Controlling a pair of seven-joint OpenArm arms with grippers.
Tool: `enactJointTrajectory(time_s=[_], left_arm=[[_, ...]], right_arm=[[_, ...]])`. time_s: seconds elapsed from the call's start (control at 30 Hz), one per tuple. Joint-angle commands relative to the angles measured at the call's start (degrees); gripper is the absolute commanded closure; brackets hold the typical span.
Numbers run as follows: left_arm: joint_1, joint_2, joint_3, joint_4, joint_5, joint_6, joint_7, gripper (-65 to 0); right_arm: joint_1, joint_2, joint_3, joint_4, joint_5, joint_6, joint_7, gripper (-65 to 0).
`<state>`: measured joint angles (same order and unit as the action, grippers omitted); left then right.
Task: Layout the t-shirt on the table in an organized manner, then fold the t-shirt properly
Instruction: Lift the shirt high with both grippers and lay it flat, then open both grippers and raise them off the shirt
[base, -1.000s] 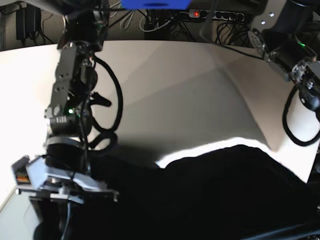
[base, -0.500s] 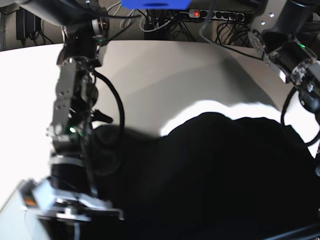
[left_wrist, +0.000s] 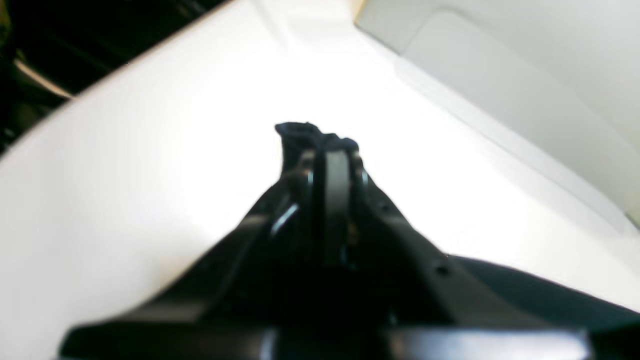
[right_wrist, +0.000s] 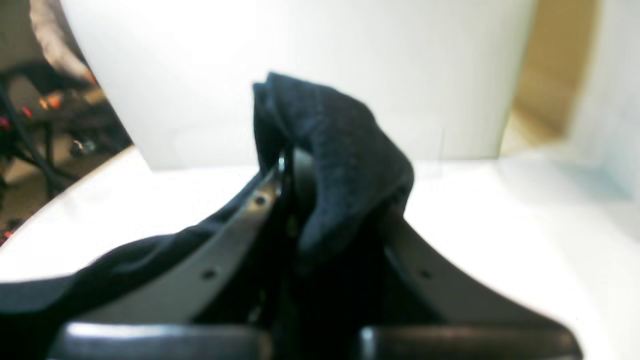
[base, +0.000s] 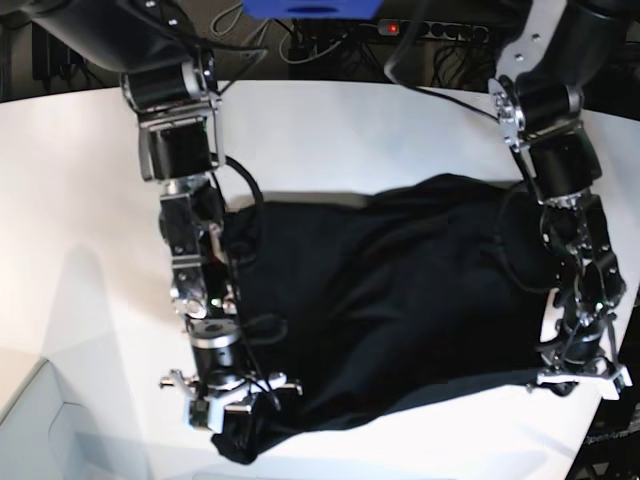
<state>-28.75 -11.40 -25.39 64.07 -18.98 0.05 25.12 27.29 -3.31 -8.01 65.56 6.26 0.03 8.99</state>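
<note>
Shirt (base: 390, 300) now spread across table (base: 80, 200), lowered from being held up in the air a second ago. Your right gripper (right_wrist: 300, 165) and left gripper (left_wrist: 327, 150) both clamp shirt corners. Layout nearly done; smooth next.

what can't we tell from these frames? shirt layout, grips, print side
- Print patch and neck label: not seen on the t-shirt in any view; which side faces up is unknown.
- Left hand grip: wrist view blurred, only a dark scrap at the tips.
- Sleeves and collar: base view shows one dark mass.
- Right hand: cloth covers its tips.
</note>
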Motion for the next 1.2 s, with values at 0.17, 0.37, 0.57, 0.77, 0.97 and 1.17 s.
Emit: enactJointTrajectory(time_s=[0.17, 0.37, 0.57, 0.77, 0.97, 1.17], left_arm=[[-5.49, -1.48, -0.24, -5.57, 0.30, 0.25, -3.63, -5.0], [-9.36, -3.06, 0.20, -7.77, 0.39, 0.25, -3.63, -27.5], [-9.44, -4.82, 1.08, -6.97, -0.14, 0.25, -3.54, -42.5], [0.14, -5.00, -0.94, 5.25, -0.23, 0.25, 2.26, -43.6], [15.79, -3.68, -7.54, 16.06, -0.14, -0.10, 6.66, -43.7], [28.18, -1.74, -8.77, 17.90, -0.23, -0.27, 6.04, -43.8]], right_arm=[[11.88, 1.25, -0.03, -13.74, -0.42, 0.01, 1.95, 0.0], [19.26, 2.48, -0.39, -26.13, -0.50, 0.19, 1.78, -19.0], [15.57, 5.03, 0.49, -22.09, -0.24, 0.01, 1.78, -32.5], [3.70, 7.93, 7.09, -6.35, -0.15, 0.01, -3.41, -32.5], [-11.42, 8.01, 12.10, 10.44, -0.15, 0.10, -8.77, -32.7], [-27.16, 7.58, 12.89, 22.31, -0.15, 0.10, -10.53, -32.8]])
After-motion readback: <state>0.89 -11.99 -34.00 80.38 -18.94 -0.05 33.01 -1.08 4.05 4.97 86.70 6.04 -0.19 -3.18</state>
